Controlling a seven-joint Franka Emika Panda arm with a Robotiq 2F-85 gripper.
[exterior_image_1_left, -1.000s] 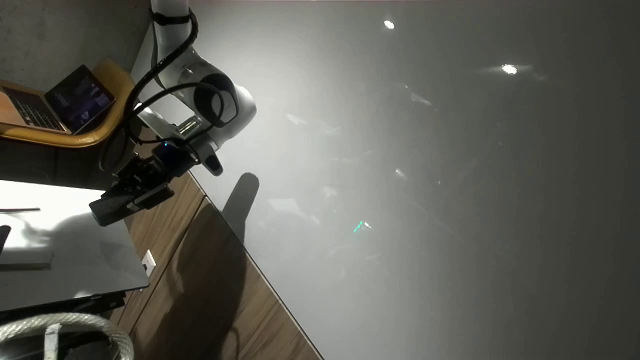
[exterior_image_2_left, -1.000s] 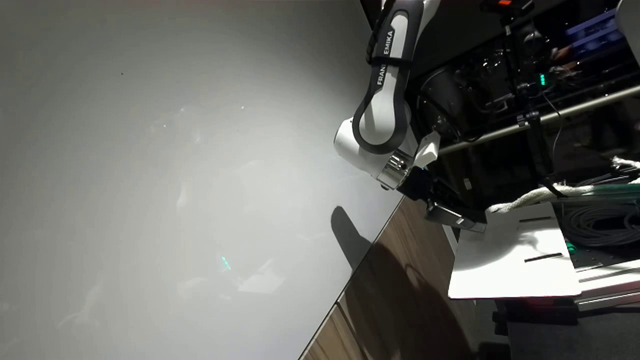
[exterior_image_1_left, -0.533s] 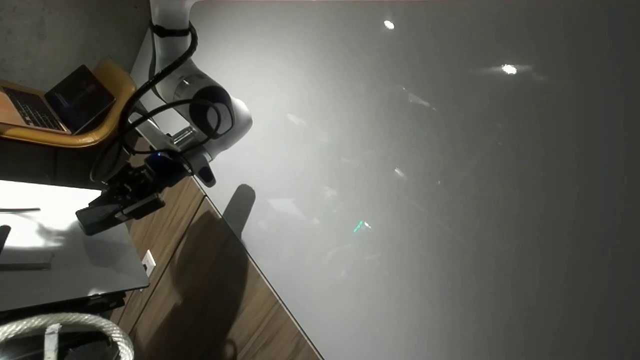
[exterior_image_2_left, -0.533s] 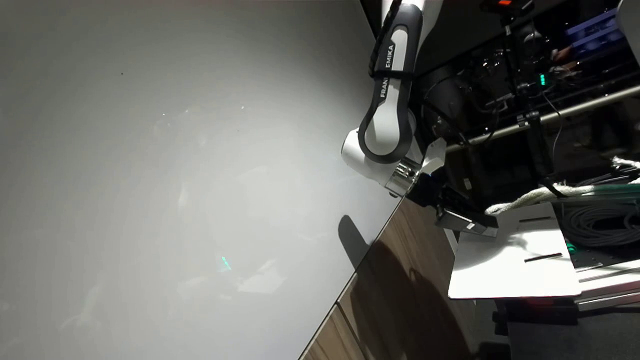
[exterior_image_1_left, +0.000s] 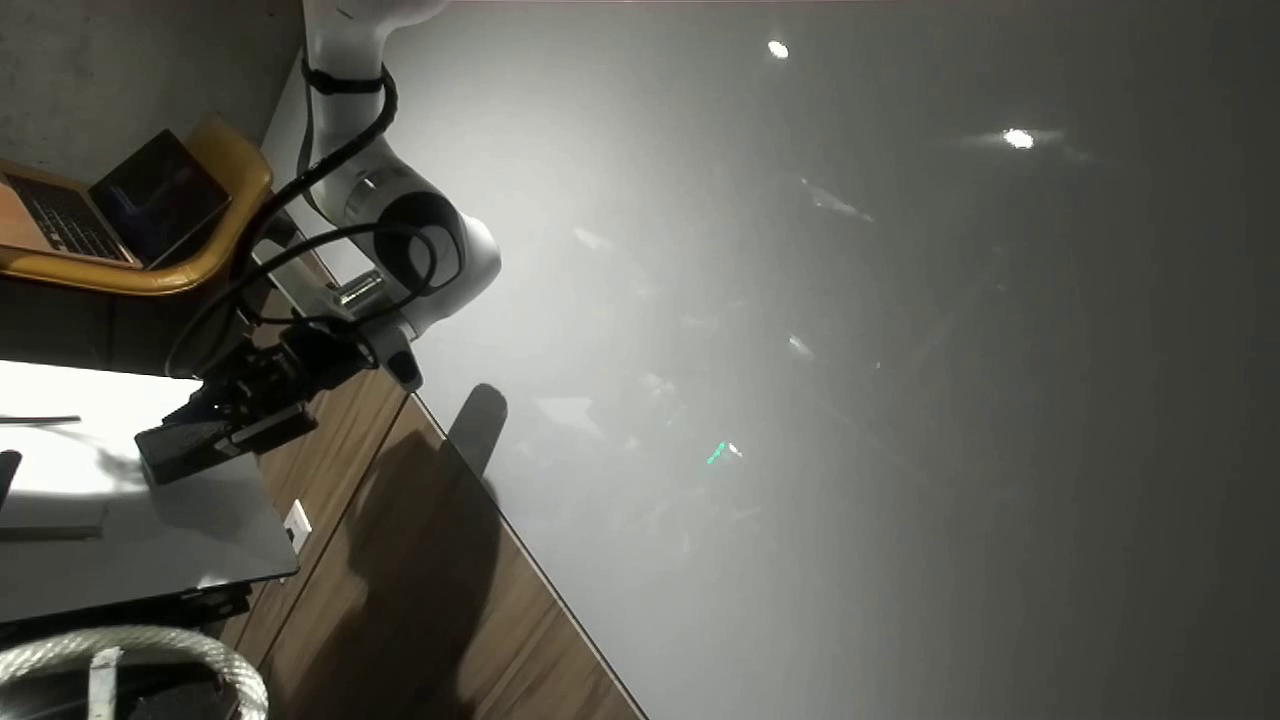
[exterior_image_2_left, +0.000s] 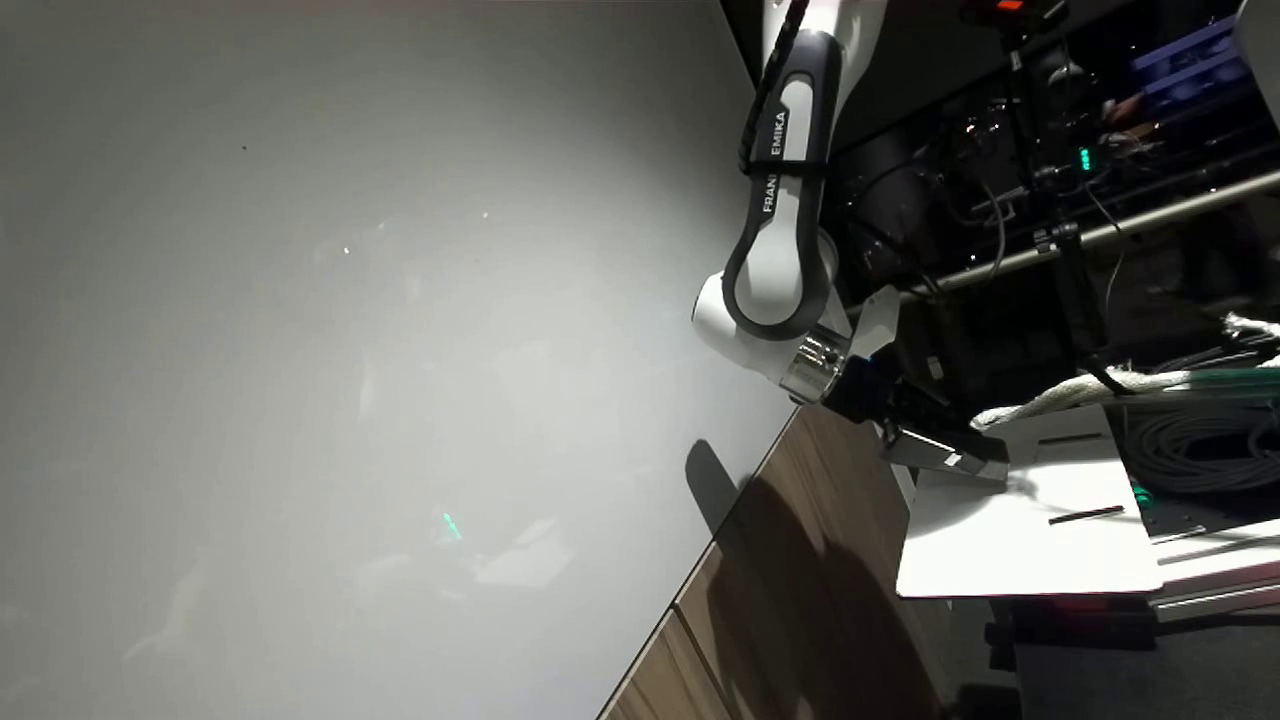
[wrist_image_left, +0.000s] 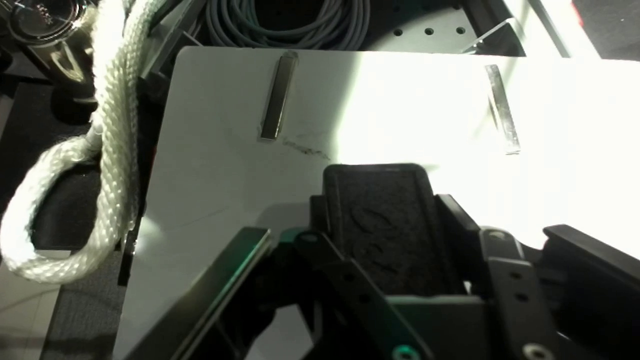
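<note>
My gripper (wrist_image_left: 384, 212) is shut on a dark rectangular block (wrist_image_left: 377, 200) with curved markings on its face. One finger presses each side of the block in the wrist view. The block points at a white plate (wrist_image_left: 210, 170) with two dark strips on it (wrist_image_left: 278, 97). In both exterior views the gripper (exterior_image_1_left: 240, 425) (exterior_image_2_left: 930, 435) and the block (exterior_image_1_left: 180, 450) (exterior_image_2_left: 985, 462) are over the near edge of the white plate (exterior_image_1_left: 210, 530) (exterior_image_2_left: 1030, 550). I cannot tell whether the block touches the plate.
A large glossy grey surface (exterior_image_1_left: 800, 400) (exterior_image_2_left: 400, 350) lies beside wood panels (exterior_image_1_left: 420, 580) (exterior_image_2_left: 800, 560). A white rope (wrist_image_left: 115, 165) loops beside the plate. Coiled grey cable (wrist_image_left: 290, 30) lies beyond it. A laptop (exterior_image_1_left: 160, 200) rests on a yellow chair (exterior_image_1_left: 230, 160).
The arm has moved down in both exterior views, and the gripper has shifted further over the white plate. The block stays in the gripper. The arm's shadow has moved with it.
</note>
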